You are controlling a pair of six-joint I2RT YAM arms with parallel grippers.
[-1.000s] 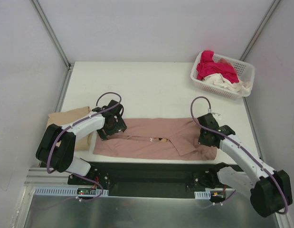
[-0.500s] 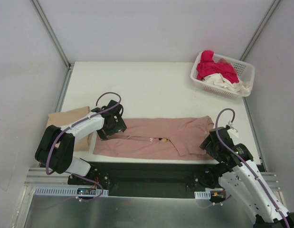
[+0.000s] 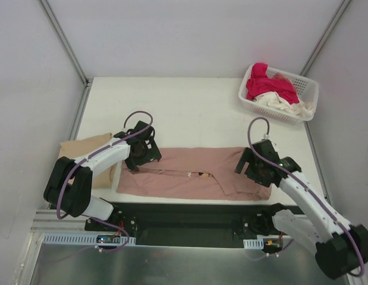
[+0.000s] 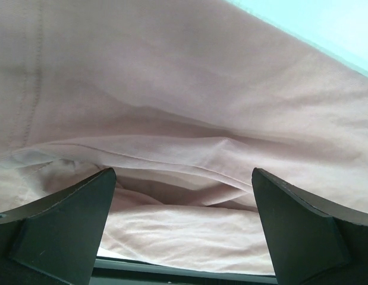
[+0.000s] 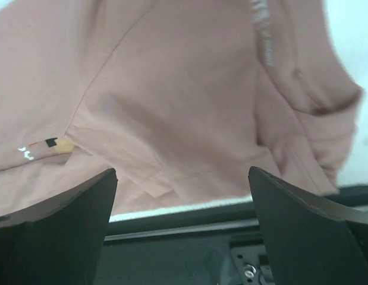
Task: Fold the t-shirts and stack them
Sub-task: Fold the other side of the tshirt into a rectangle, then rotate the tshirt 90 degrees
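No wording can be read anywhere; the dusty pink t-shirt point(image 5: 172, 89) carries a small chest print point(image 5: 47, 146) at the left of the right wrist view, coloured blocks and small white letter-like marks; a pale strip point(image 5: 262, 35) at upper right bears marks too blurred to read.

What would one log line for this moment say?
pink shirt: part-folded, flat | left end effector: open, over its left end | right end effector: open, over its right end | tan shirt: folded, far left
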